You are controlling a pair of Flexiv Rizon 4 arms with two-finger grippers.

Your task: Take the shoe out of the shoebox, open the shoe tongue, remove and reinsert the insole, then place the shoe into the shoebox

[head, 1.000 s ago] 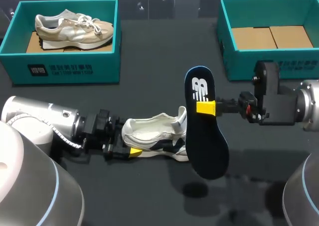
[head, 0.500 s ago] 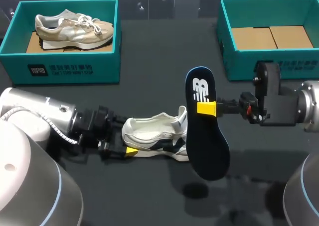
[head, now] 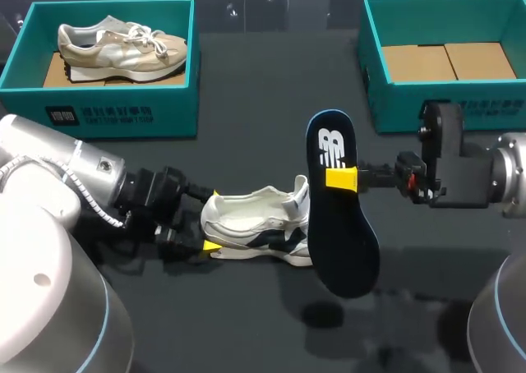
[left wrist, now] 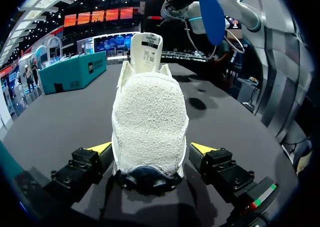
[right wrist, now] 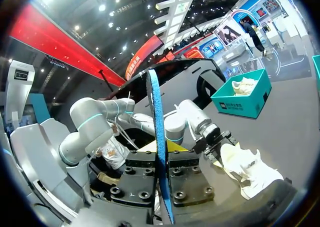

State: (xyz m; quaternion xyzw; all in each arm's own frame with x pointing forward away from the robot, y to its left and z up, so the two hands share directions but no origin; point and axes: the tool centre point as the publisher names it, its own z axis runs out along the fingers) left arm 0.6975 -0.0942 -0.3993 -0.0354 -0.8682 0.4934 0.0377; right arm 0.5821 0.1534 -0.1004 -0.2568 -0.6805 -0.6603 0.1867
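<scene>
Your dark table [head: 271, 77] carries two teal boxes at its far edge. The left box [head: 107, 114] holds a tan and white shoe [head: 119, 48] with white laces, and its front wall bears a block of dark print with a small square mark beside it. The right box [head: 411, 106] shows only its brown cardboard floor [head: 448, 61]; a line of dark print on its front wall is mostly in view beside your right arm [head: 468, 172].

Your left arm [head: 74, 176] lies low across the near left of the table. The white shoe [head: 259, 225], with dark side markings, rests on the table in the near middle, its heel toward that arm. Its tongue stands upright, and the tongue label [left wrist: 146, 49] carries print too fine to make out.

The dark blue insole [head: 337, 225] hangs in the air just beside the shoe's toe end, above the table, with a white logo near its upper end.

Your right gripper [head: 340, 178] is pinching the insole at its middle from both faces. Your left gripper [head: 214, 221] is spread, with the shoe's heel between its fingers and a sliver of gap at one tip.
</scene>
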